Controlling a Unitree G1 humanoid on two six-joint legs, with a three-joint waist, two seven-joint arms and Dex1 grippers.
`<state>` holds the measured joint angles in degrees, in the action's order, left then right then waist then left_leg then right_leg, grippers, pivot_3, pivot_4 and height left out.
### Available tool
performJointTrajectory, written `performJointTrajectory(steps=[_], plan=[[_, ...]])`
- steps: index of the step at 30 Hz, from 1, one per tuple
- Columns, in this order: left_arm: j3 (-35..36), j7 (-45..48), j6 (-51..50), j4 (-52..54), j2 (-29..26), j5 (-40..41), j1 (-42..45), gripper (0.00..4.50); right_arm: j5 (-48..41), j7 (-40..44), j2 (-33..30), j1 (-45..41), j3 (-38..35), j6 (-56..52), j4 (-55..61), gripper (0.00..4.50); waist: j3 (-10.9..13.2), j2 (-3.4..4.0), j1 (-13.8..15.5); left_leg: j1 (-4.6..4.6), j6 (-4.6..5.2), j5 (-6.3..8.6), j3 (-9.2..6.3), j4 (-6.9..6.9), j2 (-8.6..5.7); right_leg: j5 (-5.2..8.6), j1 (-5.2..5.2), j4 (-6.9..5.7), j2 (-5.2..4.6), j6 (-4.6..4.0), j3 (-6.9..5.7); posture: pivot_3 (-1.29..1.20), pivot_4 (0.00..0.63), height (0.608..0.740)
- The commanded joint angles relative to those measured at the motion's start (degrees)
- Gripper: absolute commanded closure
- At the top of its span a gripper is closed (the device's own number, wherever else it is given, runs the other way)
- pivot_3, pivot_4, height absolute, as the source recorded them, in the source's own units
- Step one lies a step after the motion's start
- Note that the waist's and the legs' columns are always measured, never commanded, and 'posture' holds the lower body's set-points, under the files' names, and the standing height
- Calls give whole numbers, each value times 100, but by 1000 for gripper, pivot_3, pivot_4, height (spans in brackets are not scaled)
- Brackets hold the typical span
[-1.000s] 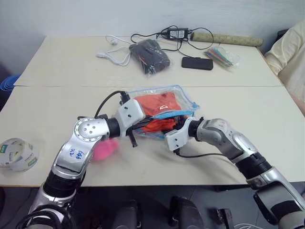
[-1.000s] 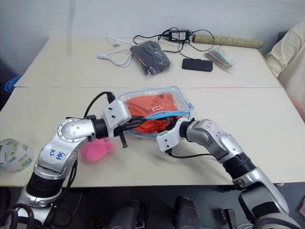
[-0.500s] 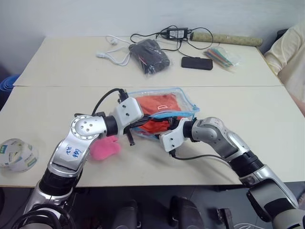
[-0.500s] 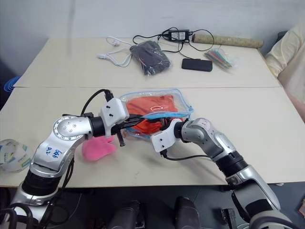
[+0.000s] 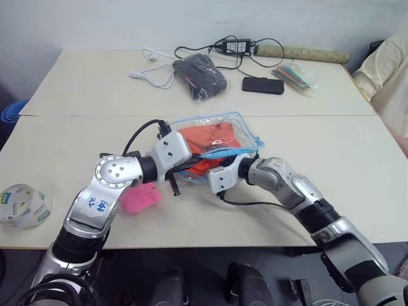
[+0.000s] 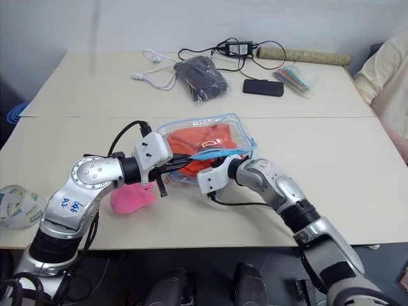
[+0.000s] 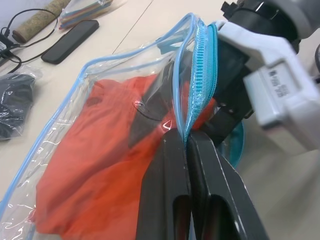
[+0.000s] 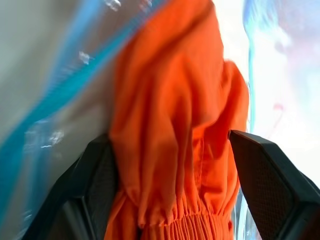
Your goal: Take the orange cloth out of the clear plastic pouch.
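Note:
The clear plastic pouch point(image 5: 237, 125) with blue trim lies mid-table, its open zipper edge lifted. Inside it is the orange cloth point(image 5: 205, 139), bunched. My left gripper point(image 7: 187, 142) is shut on the pouch's blue zipper edge point(image 7: 200, 75) and holds the mouth up. My right gripper point(image 8: 170, 145) reaches in through the mouth from the near right. It is open, with one black finger point(image 8: 95, 175) on each side of a fold of the orange cloth point(image 8: 175, 100). In the head views its fingertips are hidden inside the pouch.
A pink plush toy point(image 5: 141, 199) lies under my left forearm. A tape roll point(image 5: 24, 205) sits near the front left edge. At the back are a dark grey bagged bundle point(image 5: 201, 75), a phone point(image 5: 262, 85), a bag of coloured sticks point(image 5: 296, 74), cables and a charger point(image 5: 233, 44). A person's sleeve point(image 5: 389, 70) is at the right.
My right gripper has pushed forward and leftward, deeper into the pouch around the cloth, and its wrist has rolled. The left gripper keeps its hold in place.

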<state>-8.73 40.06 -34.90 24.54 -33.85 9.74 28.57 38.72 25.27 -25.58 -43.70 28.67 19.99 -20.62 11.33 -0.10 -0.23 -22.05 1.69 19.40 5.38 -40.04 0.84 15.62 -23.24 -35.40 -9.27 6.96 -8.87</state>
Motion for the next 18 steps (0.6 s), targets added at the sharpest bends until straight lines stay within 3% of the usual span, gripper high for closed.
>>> performJointTrajectory(steps=[1,9,12,18], plan=[[160,-60,32,283,45,104,-3,4500,289,-122,101,155,221,-255,-769,1662,-1,-2,7,0,0,0,-1,0,0,0,0,0,0,0,-1,0,150,740],[368,-264,-300,225,307,374,32,4500,253,-208,225,201,350,-68,-987,4375,-14,-18,-9,11,-1,-1,-4,2,1,1,14,1,0,-1,-1,0,150,740],[613,-539,-784,164,637,667,174,4500,232,-71,107,271,358,44,-752,4471,-15,-19,9,61,-1,0,-14,17,3,2,78,29,1,-2,-9,0,150,740],[924,-1078,-1488,-131,1156,943,481,4500,458,25,-269,362,399,313,34,4471,-16,-21,17,64,1,2,-20,32,-4,2,85,48,-2,-1,-8,0,150,740]])
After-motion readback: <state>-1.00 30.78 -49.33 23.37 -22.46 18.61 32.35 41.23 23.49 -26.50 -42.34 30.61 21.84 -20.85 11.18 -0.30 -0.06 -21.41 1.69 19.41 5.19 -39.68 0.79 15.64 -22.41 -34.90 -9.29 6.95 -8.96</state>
